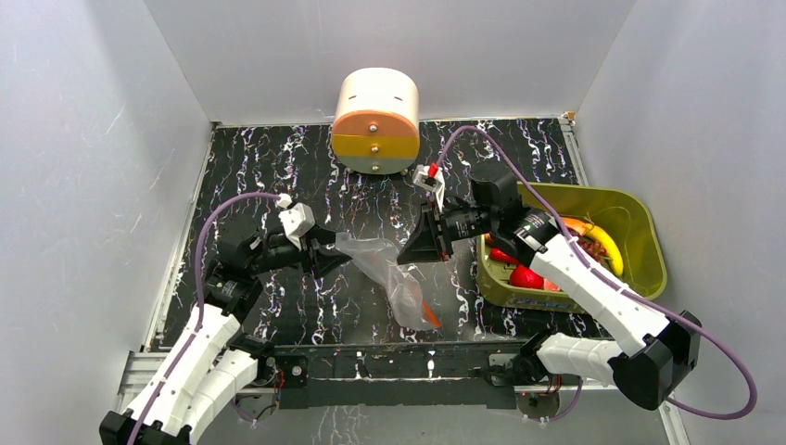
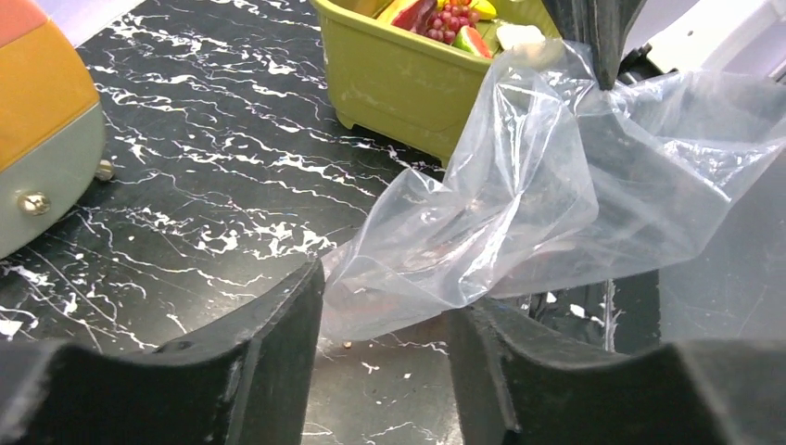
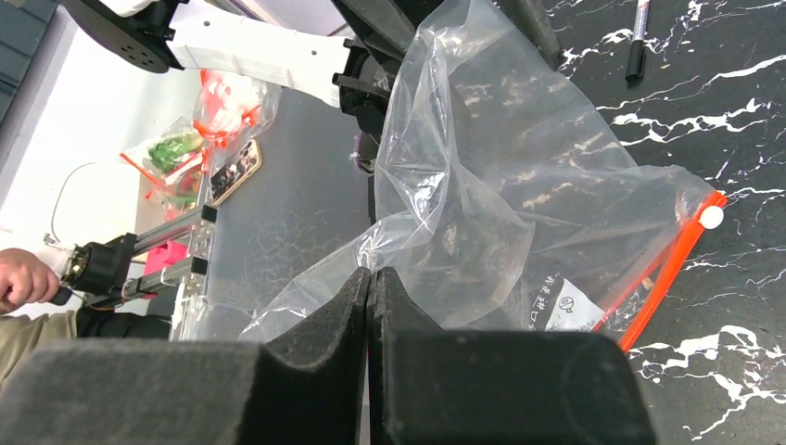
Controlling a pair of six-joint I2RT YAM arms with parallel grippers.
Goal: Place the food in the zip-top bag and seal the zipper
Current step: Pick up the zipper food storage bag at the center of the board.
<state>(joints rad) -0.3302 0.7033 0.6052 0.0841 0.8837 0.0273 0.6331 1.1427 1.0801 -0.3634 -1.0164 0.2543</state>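
Your table (image 1: pixel 278 158) is black, veined all over with white marbling. The bag (image 1: pixel 385 269) is clear, its zipper (image 3: pixel 663 278) orange-red with a white slider (image 3: pixel 711 217), and you see a white label (image 3: pixel 565 306) with black print on it. The bin (image 1: pixel 640 232) is olive-green; in it you have a yellow banana (image 1: pixel 607 246), a red fruit (image 1: pixel 526 276) and dark red grapes (image 2: pixel 451 20). The drum (image 1: pixel 375 120) is cream, its face banded orange, yellow and grey-green. Your left gripper (image 2: pixel 385 297) and right gripper (image 3: pixel 369 278) are black, the arms (image 1: pixel 602 287) white with black joints, the cables (image 1: pixel 200 269) purple.
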